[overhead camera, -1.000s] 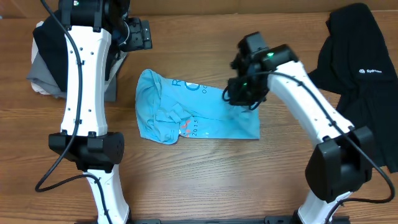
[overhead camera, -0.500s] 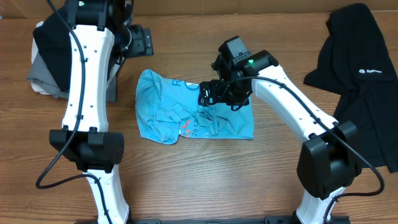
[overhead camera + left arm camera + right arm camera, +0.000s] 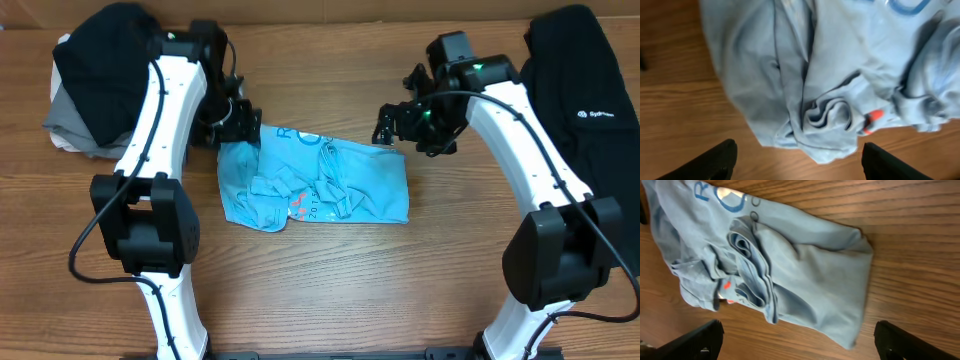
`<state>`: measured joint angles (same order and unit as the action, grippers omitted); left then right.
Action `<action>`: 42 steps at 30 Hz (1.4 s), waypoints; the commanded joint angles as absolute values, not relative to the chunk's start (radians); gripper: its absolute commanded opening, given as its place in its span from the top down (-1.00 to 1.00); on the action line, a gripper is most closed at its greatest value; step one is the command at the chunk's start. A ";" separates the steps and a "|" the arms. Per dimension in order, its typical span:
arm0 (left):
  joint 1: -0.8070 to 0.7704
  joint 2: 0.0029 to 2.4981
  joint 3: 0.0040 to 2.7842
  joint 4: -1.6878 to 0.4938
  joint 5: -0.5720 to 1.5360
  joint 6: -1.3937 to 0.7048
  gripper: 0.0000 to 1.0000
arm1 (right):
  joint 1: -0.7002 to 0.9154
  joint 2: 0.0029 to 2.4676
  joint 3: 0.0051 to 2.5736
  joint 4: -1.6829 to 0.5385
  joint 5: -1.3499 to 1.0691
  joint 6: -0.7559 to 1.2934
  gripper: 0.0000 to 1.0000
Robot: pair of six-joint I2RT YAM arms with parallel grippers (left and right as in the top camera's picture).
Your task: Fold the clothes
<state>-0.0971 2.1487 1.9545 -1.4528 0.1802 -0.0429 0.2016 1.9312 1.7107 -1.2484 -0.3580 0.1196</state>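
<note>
The clothes are a light-blue T-shirt (image 3: 315, 185) lying crumpled mid-table, its right part folded over, and a black garment (image 3: 585, 110) with a small white logo at the far right. My left gripper (image 3: 238, 122) hangs open just above the shirt's upper-left corner, touching nothing. In the left wrist view the bunched shirt (image 3: 840, 65) fills the frame beyond the wide-apart gripper (image 3: 800, 161). My right gripper (image 3: 395, 122) stands open above the shirt's upper-right edge. The right wrist view shows the shirt (image 3: 790, 270) ahead of that gripper (image 3: 800, 340), which holds nothing.
A heap of black and grey clothes (image 3: 95, 85) sits at the back left corner. The wooden table (image 3: 330, 280) shows bare wood in front of the shirt. Both arm bases stand near the front edge.
The right gripper carried the shirt's right side leftwards, opened and let it go, then drew back up and to the right. The left arm swung down to the shirt's upper-left corner.
</note>
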 commanded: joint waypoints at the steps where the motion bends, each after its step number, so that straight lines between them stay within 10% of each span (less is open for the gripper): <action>1: -0.086 2.140 1.854 -1.416 0.211 0.051 -0.64 | 0.206 1.897 1.735 -1.244 -0.336 0.072 -1.00; 33: -0.007 2.140 1.564 -1.058 0.107 0.117 -0.77 | 0.206 1.898 1.719 -1.248 -0.263 0.044 -1.00; 42: -0.021 2.139 1.482 -0.966 0.518 0.198 -0.63 | 0.206 1.898 1.719 -1.261 -0.263 0.046 -1.00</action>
